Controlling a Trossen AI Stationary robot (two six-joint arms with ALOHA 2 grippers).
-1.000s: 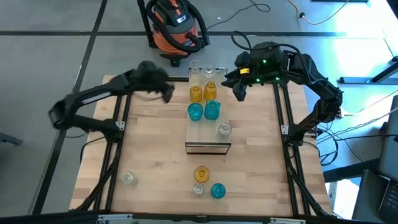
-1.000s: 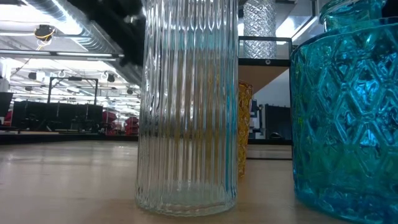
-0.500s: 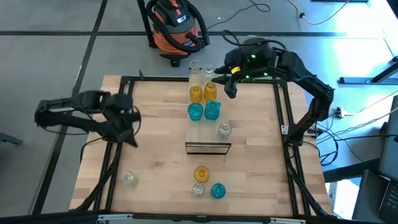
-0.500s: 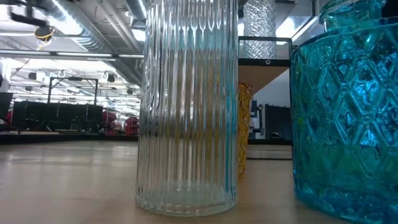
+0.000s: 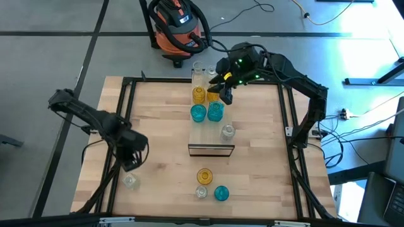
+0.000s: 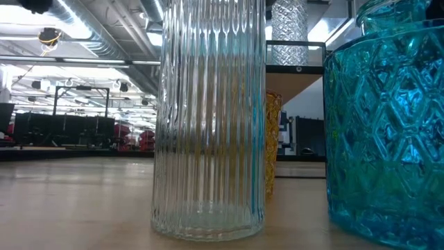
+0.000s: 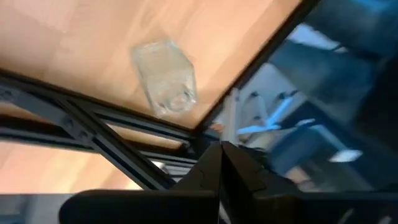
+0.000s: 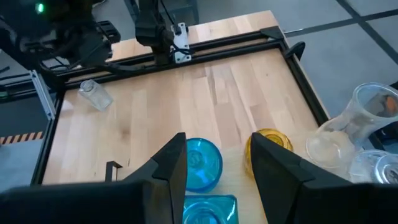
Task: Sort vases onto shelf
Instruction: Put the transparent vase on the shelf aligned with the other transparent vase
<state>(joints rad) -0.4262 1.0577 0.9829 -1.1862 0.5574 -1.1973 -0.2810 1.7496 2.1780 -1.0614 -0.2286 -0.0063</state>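
Vases: small glass, rigid, slick, prob. fragile. Left gripper (image 5: 129, 165) pressed together, empty, above clear vase (image 5: 130, 181); grip mid-body. Right gripper (image 5: 225, 96) half-spread, empty, over shelf (image 5: 211, 150).

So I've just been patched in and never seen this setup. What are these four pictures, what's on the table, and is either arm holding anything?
You are looking at two dark robot arms working over a light wooden table. The top picture looks down at a slant; the second sits at table height, so the ribbed clear glass vase and the teal-blue diamond-patterned glass vase fill it. The other two come from cameras on each wrist.

On the long light-wood shelf stand amber, teal and clear vases. More wait on the table near its front edge, and one small clear glass vase stands alone near the left front corner.

The left gripper hangs near that lone vase, fingers shut and empty. The right gripper hovers over the shelf's far end, fingers apart, holding nothing.
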